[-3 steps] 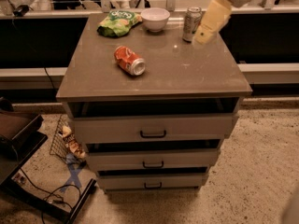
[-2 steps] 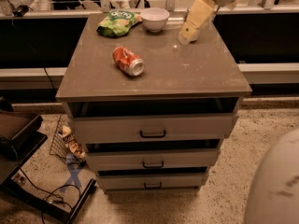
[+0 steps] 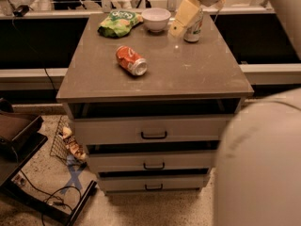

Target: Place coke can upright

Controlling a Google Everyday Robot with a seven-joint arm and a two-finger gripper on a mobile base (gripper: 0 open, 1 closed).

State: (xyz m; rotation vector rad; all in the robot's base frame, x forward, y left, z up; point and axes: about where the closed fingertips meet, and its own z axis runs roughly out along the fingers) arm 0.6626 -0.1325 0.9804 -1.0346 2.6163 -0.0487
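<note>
The coke can (image 3: 131,60) lies sideways on the surface (image 3: 202,76); the claw (image 3: 180,20) hangs well behind it beside a white bowl (image 3: 155,19), apart or together I cannot tell

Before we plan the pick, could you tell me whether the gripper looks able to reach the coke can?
Probably yes. The coke can lies on its side, apart from the white bowl and chip bag. The gripper hovers near the back, right at the pale can, with bare cabinet top between it and the coke can.
</note>
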